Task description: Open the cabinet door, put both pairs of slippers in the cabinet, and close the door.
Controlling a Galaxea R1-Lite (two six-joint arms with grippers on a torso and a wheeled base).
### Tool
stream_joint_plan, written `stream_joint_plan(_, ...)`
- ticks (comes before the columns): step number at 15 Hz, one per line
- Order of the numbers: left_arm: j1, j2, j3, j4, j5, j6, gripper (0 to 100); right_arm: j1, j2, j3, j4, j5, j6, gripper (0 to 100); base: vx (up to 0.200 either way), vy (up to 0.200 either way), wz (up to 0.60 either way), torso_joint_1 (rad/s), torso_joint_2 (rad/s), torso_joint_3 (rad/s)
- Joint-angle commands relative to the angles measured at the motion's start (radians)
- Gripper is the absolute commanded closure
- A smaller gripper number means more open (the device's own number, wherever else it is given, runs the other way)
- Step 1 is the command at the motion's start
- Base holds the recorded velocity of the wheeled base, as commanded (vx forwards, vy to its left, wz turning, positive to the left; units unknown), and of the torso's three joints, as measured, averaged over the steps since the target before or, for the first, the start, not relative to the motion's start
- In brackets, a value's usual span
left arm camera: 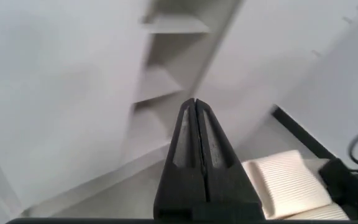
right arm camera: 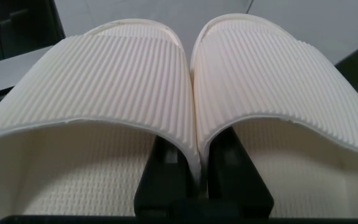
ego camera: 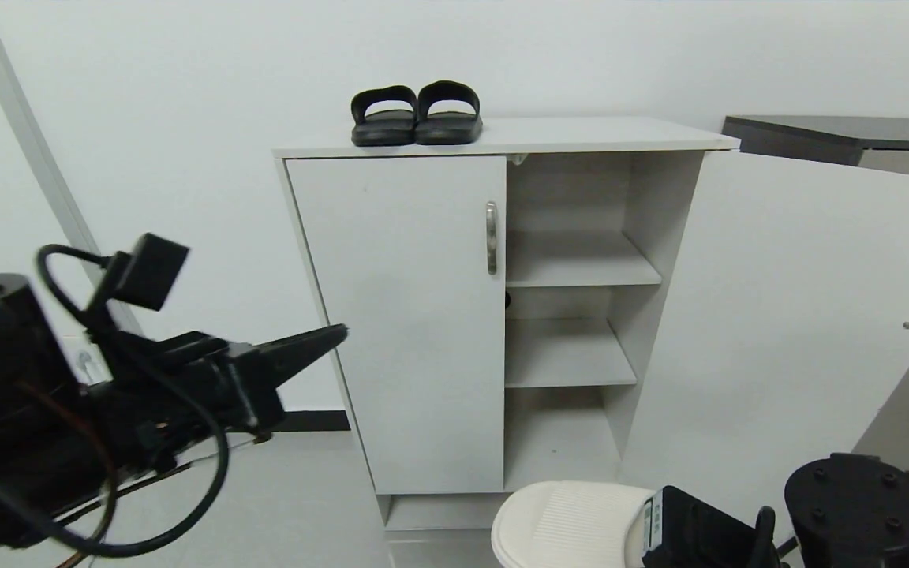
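Note:
A white cabinet [ego camera: 391, 315] stands against the wall, its left door shut with a metal handle [ego camera: 491, 237]. Its right door [ego camera: 778, 315] is swung wide open, showing bare shelves [ego camera: 581, 264]. A pair of black slippers [ego camera: 417, 114] sits on the cabinet top. My right gripper [right arm camera: 196, 168] is shut on a pair of white ribbed slippers [right arm camera: 104, 81], pinching their inner sides together. This pair [ego camera: 565, 521] hangs low in front of the open compartment. My left gripper [ego camera: 336, 335] is shut and empty, held to the left of the cabinet [left arm camera: 195, 109].
A dark tabletop [ego camera: 841, 134] shows behind the open door at the right. Grey floor [ego camera: 297, 505] lies before the cabinet, and a black baseboard [ego camera: 312, 420] runs along the wall.

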Motion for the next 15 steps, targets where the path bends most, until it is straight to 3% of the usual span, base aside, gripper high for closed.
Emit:
stream_joint_plan(1,0.071,-0.352,0.104,0.212,0.207,0.019,100,0.001,0.003,-0.001,-0.001,-0.001,0.0,100,0.0,0.0,0.0,0.0,0.0,0.0)
stream_joint_plan(3,0.073,-0.491,0.086,0.408,0.35,0.048,100,-0.005,0.006,-0.012,-0.001,-0.006,0.006,100,0.0,0.0,0.0,0.0,0.0,0.0)
stream_joint_plan(4,0.073,-0.626,0.075,0.586,0.408,0.059,100,-0.02,0.029,-0.037,-0.002,-0.009,0.011,100,0.0,0.0,0.0,0.0,0.0,0.0)
stream_joint_plan(6,0.1,-0.783,0.089,0.741,0.426,0.059,100,-0.049,0.052,-0.057,-0.022,-0.023,0.027,100,0.0,0.0,0.0,0.0,0.0,0.0)
stream_joint_plan(8,0.194,-0.886,0.101,0.844,0.428,0.062,100,-0.06,0.063,-0.058,-0.066,-0.044,0.055,100,0.0,0.0,0.0,0.0,0.0,0.0)
stream_joint_plan(9,0.254,-0.952,0.117,0.872,0.428,0.073,100,-0.062,0.078,-0.067,-0.088,-0.089,0.072,100,0.0,0.0,0.0,0.0,0.0,0.0)
stream_joint_plan(11,0.297,-1.045,0.182,0.872,0.435,0.166,100,-0.058,0.096,-0.084,-0.094,-0.202,0.078,100,0.0,0.0,0.0,0.0,0.0,0.0)
stream_joint_plan(13,0.364,-1.097,0.247,0.872,0.465,0.188,100,-0.06,0.127,-0.104,-0.099,-0.25,0.104,100,0.0,0.0,0.0,0.0,0.0,0.0)
stream_joint_plan(14,0.442,-1.139,0.301,0.869,0.465,0.2,100,-0.058,0.167,-0.133,-0.117,-0.307,0.158,100,0.0,0.0,0.0,0.0,0.0,0.0)
stream_joint_plan(15,0.468,-1.166,0.33,0.867,0.46,0.221,100,-0.06,0.199,-0.156,-0.131,-0.348,0.179,100,0.0,0.0,0.0,0.0,0.0,0.0)
